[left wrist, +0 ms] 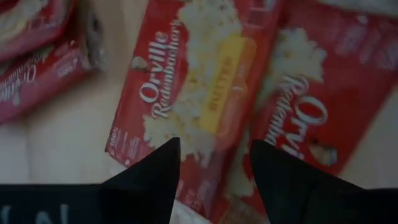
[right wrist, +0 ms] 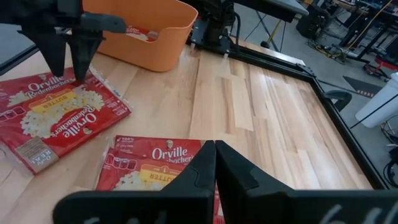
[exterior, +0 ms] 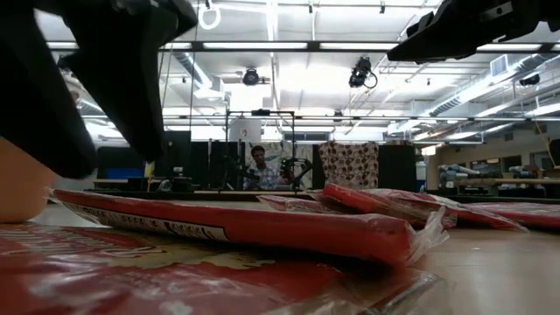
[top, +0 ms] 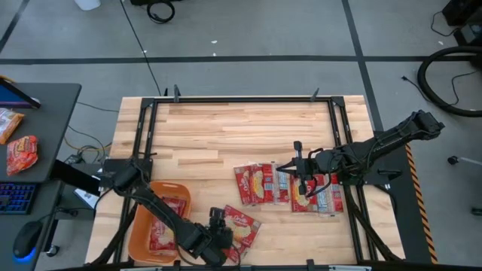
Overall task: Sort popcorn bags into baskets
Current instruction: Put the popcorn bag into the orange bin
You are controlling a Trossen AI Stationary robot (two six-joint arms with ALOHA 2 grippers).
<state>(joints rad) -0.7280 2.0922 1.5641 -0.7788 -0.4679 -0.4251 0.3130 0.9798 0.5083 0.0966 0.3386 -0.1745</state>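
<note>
The left tool (top: 228, 242) hung low over the front edge of the worktop (top: 218, 135), at about 6 o'clock from its centre, its fingers (left wrist: 149, 180) spread apart with nothing between them. Just under it lay two overlapping popcorn bags (top: 242, 226), and the fingertips stood over the near edge of the upper bag (left wrist: 199, 93); whether they touched it could not be told. The right tool (top: 300, 175) hovered over the worktop's right half, at roughly 3 o'clock from the centre, its fingers (right wrist: 199, 171) pressed together and holding nothing. Below it a loose cluster of popcorn bags (top: 263, 183) lay flat on the wood, some overlapping, running on toward 3 o'clock under that arm.

The orange basket (top: 141, 226) sat at the front-left corner, at about 8 o'clock, just beside the left arm. At least one red popcorn bag (top: 162, 233) lay flat inside it. In the right wrist view the basket's wall (right wrist: 149, 37) rose beyond the left tool (right wrist: 68, 59).
</note>
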